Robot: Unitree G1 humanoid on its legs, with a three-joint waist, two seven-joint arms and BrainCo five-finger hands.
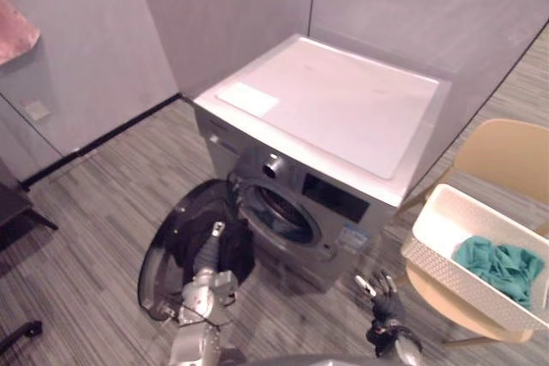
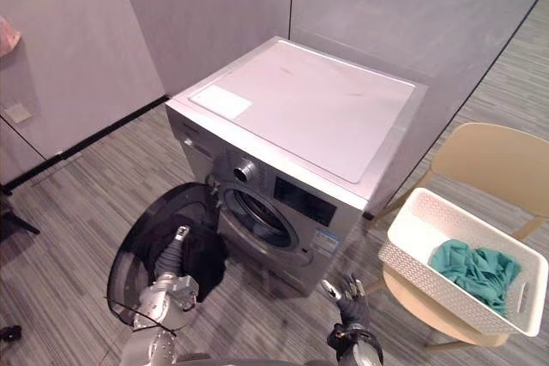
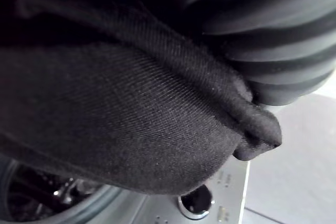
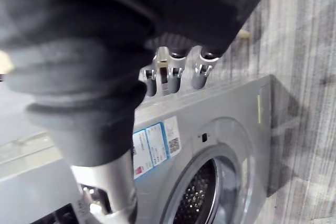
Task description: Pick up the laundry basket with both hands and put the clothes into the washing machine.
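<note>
So the washing machine (image 1: pixel 334 117) sits in the corner with its round door (image 1: pixel 157 256) swung wide open toward the floor. The left hand (image 1: pixel 206 287) is right in front of that door with a black garment (image 1: pixel 226 250) draped over it. The fingers are grasping the cloth. The right hand (image 1: pixel 383 293) hangs low in front of the machine, fingers spread loose and holding nothing. The white laundry basket (image 1: pixel 446 212) is off to the right on a tan chair (image 1: pixel 506 156), with teal clothes (image 1: pixel 502 265) inside.
</note>
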